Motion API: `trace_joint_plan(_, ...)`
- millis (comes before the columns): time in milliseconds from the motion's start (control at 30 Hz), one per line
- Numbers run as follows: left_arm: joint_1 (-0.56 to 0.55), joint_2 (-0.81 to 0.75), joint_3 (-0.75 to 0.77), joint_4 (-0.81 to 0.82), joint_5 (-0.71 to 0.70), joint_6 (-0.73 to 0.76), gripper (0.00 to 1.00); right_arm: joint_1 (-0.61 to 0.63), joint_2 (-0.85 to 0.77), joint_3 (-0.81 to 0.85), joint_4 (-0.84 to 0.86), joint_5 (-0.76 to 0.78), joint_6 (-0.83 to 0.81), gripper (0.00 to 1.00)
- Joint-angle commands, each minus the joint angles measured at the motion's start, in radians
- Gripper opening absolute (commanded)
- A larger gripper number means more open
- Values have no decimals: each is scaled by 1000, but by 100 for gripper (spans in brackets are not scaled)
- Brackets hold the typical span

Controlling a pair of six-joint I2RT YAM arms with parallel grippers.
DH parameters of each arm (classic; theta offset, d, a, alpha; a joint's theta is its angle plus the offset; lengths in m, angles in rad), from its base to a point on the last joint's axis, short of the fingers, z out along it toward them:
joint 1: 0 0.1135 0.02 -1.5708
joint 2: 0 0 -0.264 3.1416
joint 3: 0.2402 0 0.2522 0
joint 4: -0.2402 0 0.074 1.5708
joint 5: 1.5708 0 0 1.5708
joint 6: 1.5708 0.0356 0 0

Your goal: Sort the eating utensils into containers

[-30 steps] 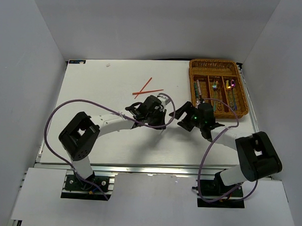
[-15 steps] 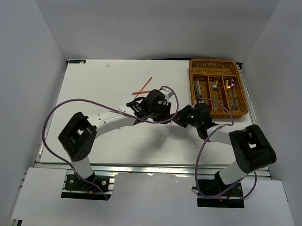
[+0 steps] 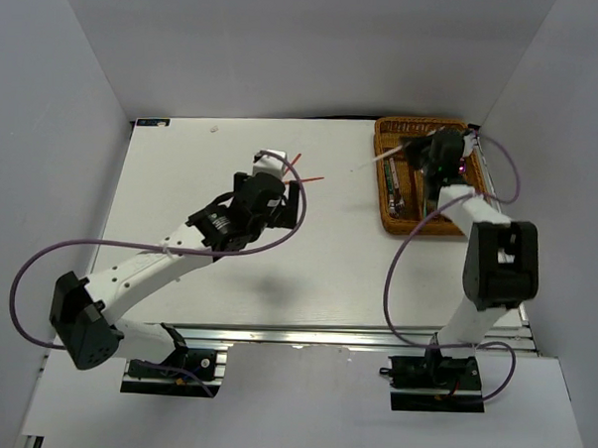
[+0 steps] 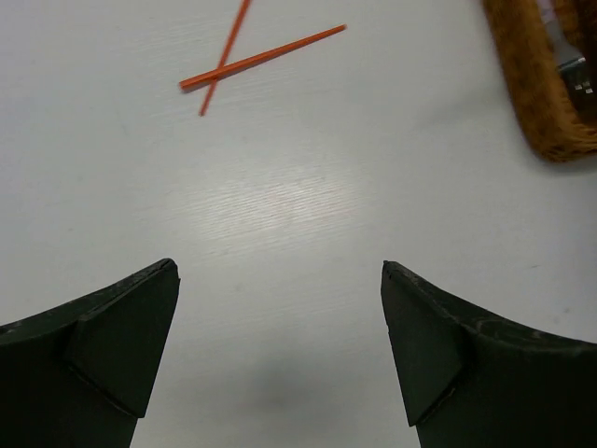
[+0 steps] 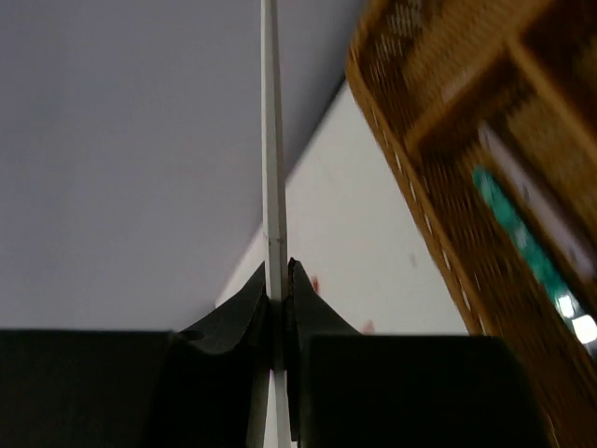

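My right gripper (image 3: 421, 154) is shut on a thin silver chopstick (image 5: 270, 140), which pokes out to the left (image 3: 381, 162) over the far-left part of the brown wicker tray (image 3: 382, 193). In the right wrist view the tray's woven wall (image 5: 438, 233) lies to the right of the chopstick. Two red chopsticks (image 4: 252, 58) lie crossed on the white table, just beyond my left gripper (image 4: 280, 273). That gripper stands open with nothing between its fingers. From above, the left gripper (image 3: 286, 206) partly covers the red chopsticks (image 3: 307, 177).
Several utensils lie in the tray's slots, among them a green-patterned handle (image 3: 398, 185) and a purple spoon (image 3: 463, 167); the right arm hides most of them. A tray corner (image 4: 546, 93) shows at the left wrist view's upper right. White walls enclose the table.
The two grippers met mid-table; the left opened and drew back toward the red chopsticks. The right shut on the silver chopstick and carried it up to the tray.
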State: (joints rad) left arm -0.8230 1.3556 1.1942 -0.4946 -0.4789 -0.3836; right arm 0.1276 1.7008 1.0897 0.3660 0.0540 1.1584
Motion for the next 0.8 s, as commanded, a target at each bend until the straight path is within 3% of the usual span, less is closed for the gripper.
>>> trace_joint_plan(0,8,-58,-106,-64,-95,57,98,-60,180,261,-67,173,14,0)
trace_joint_plan(200,15,-101,-222,-18,-59,90,98,-114,541,804,-185,268,-136,0)
trace_joint_plan(300,13,-95,-219,-39,-79,100,98,-117,646,915,-156,287,-219,0)
trace_joint_plan(467,15,-93,-235,-19,5,98,98,-152,767,1044,-94,227,-307,0)
trace_joint_plan(567,15,-87,-232,-24,19,98,98,-154,787,1061,-102,199,-330,0)
trace_joint_plan(600,13,-87,-232,-25,23,101,98,-154,780,1047,-90,193,-332,13)
trace_joint_plan(633,13,-87,-232,-28,23,101,98,-154,772,1033,-90,195,-339,20)
trace_joint_plan(767,13,-105,-246,-21,40,98,98,-152,740,1012,-122,228,-385,37)
